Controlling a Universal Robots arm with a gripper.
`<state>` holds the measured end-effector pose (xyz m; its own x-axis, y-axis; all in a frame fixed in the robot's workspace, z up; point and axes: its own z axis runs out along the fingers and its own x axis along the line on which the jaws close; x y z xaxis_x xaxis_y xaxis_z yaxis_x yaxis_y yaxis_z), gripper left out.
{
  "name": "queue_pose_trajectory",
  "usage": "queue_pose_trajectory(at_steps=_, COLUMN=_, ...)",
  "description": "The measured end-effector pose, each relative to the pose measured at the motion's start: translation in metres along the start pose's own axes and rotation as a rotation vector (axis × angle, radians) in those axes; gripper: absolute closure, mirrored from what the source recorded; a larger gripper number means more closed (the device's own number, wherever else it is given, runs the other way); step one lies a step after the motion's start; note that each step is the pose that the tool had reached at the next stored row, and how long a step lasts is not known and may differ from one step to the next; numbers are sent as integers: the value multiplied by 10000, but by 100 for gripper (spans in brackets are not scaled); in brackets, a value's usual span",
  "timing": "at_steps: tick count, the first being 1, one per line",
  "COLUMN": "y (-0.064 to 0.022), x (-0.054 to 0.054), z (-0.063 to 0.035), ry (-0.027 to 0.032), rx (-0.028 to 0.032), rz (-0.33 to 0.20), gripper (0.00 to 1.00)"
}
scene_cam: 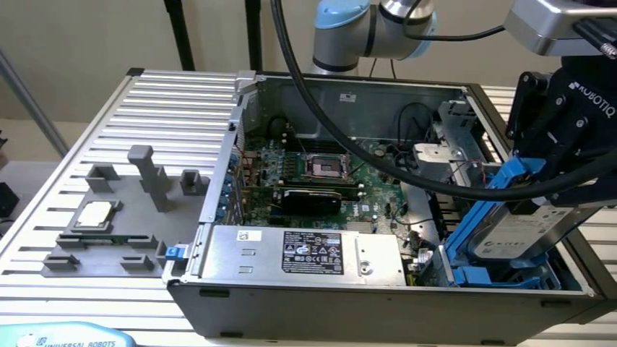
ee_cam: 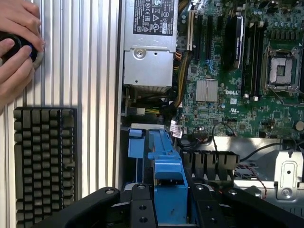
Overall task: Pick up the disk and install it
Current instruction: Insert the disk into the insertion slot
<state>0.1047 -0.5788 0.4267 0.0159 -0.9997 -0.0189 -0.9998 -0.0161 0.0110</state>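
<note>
The disk [scene_cam: 521, 233], a silver-grey drive with a white label in a bright blue frame, hangs tilted over the blue drive cage [scene_cam: 479, 275] at the front corner of the open computer case [scene_cam: 386, 307], on the exterior view's right. My gripper [scene_cam: 557, 199] is shut on its upper end. In the wrist view the disk's blue frame [ee_cam: 167, 175] runs between my black fingers [ee_cam: 141, 209], and my gripper [ee_cam: 169, 206] clamps it from both sides above the cage [ee_cam: 135, 142].
Inside the case lie the power supply [scene_cam: 303, 249], the motherboard [scene_cam: 318, 173] and loose cables [scene_cam: 415, 155]. A grey fixture [scene_cam: 106, 231] with a small square chip [scene_cam: 92, 215] sits on the ribbed table. A keyboard [ee_cam: 42, 156] and a person's hand [ee_cam: 16, 42] are beside the case.
</note>
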Motion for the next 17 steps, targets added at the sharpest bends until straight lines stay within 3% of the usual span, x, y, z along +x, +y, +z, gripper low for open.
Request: queue_pose_trajectory(at_steps=17, y=-2, x=-3, z=42, ry=-2, rx=1, rz=-1, gripper=67)
